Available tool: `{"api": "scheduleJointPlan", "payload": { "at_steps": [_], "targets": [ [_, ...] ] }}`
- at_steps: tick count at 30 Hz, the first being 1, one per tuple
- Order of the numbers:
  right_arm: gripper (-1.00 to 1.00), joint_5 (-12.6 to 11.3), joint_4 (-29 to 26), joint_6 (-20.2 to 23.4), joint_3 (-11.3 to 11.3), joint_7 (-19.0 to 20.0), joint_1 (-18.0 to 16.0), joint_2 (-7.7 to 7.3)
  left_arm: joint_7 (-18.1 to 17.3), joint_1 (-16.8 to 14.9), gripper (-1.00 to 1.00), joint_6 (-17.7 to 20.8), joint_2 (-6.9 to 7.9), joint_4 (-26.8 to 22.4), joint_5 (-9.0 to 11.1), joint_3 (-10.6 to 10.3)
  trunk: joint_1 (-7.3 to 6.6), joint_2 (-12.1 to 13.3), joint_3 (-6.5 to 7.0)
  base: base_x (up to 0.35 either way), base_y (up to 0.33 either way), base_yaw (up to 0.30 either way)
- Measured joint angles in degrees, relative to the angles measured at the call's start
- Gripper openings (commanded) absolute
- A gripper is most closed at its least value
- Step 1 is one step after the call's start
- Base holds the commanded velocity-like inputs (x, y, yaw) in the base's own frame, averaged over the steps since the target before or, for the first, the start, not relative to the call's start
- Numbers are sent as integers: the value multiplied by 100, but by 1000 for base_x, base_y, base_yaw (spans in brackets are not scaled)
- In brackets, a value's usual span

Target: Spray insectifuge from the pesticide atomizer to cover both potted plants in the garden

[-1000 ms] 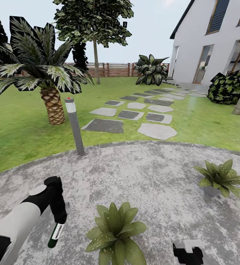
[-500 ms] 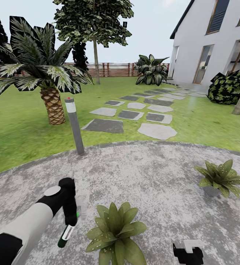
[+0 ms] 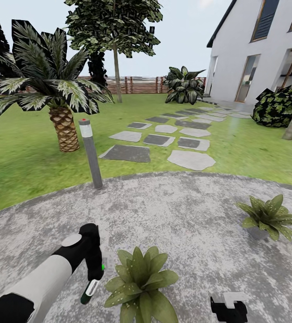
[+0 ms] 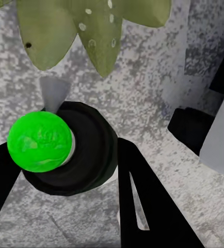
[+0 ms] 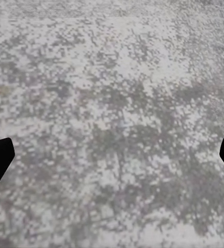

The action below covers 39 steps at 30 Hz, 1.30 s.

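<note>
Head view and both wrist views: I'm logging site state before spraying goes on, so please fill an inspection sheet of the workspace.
Surface: grey mottled paving, ringed by lawn.
Job's things: pesticide atomizer held in the left gripper, green top in the left wrist view; near potted plant beside it, white specks on a leaf; far potted plant, also specked.
Clutter: lamp post.
Grippers: left shut on atomizer; right gripper open over paving.
Cables: nothing seen.
Surroundings: palm, stepping stones, fence, house.

Mottled grey paving (image 5: 117,119) (speckled pale and dark) between two parted black jaws.
</note>
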Motion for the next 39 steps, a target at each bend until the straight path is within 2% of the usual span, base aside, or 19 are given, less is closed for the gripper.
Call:
{"api": "scheduleJointPlan", "payload": {
  "at_steps": [4, 7, 9, 12, 15, 16, 18, 20, 21, 23, 27, 30, 34, 35, 39],
  "targets": [
    [100, 0, 0, 0, 0, 0, 0, 0, 4, 8, -100, -48, 119, 64, -22, 7, 0, 0, 0, 0, 0, 0],
    [100, 0, 0, 0, 1, 0, 1, 1, 62, 14, -100, -66, 430, 81, 29, 12, 0, 0, 0, 0, 0, 0],
    [100, 0, 0, 0, 2, 0, 0, -1, 162, 17, -100, -68, 542, 105, 52, 17, 0, 0, 0, 0, 0, 0],
    [100, 0, 0, -1, 3, 0, 0, -1, 399, 19, -100, -57, 517, 151, 67, 15, 0, 0, 0, 0, 0, 0],
    [100, 0, 0, -1, 0, 0, 0, 0, 470, 19, -100, -48, 288, 151, 83, 22, 0, 0, 0, 0, 0, 0],
    [100, 0, 0, 0, 0, 0, 0, 0, 497, 19, -100, -44, 167, 153, 86, 22, 0, 0, 0, 0, 0, 0],
    [100, 0, 0, 0, 0, 0, 0, 0, 569, 19, -100, -44, 108, 162, 82, 17, 0, 0, 0, 0, 0, 0],
    [100, 0, 0, -2, 0, 0, 0, 0, 699, 48, -100, -45, 138, 174, 90, 31, 0, 0, 0, 0, 0, 0],
    [100, 0, 0, -1, 1, 0, 0, 1, 770, 159, -100, -46, 185, 194, 87, 61, 0, 0, -1, 0, 0, 15],
    [100, 0, 1, -1, 0, 0, -1, 0, 822, 395, -100, -57, 343, 216, 74, 118, 0, 0, -1, 0, 0, 91],
    [100, 0, 2, 0, -1, 1, -1, 1, 830, 493, -100, -60, 581, 225, 135, 145, 0, 0, -2, 0, 0, 228],
    [100, -1, 2, 0, -1, 1, -1, 1, 820, 500, -100, -29, 608, 214, 285, 220, 0, 0, -7, 0, 0, 266],
    [100, -3, 1, 0, 0, 0, -1, 1, 748, 407, -100, 47, 584, 187, 317, 729, 0, 0, -14, 0, 0, 120],
    [100, -2, 2, 0, 0, 0, -1, 1, 746, 387, -100, 80, 579, 182, 308, 799, 0, 0, -15, 0, 0, 30],
    [100, 12, 16, 0, 1, 0, 1, -7, 750, 322, -100, 430, 590, 192, 279, 894, 0, 0, -16, 0, -4, 8]
  ]
}}
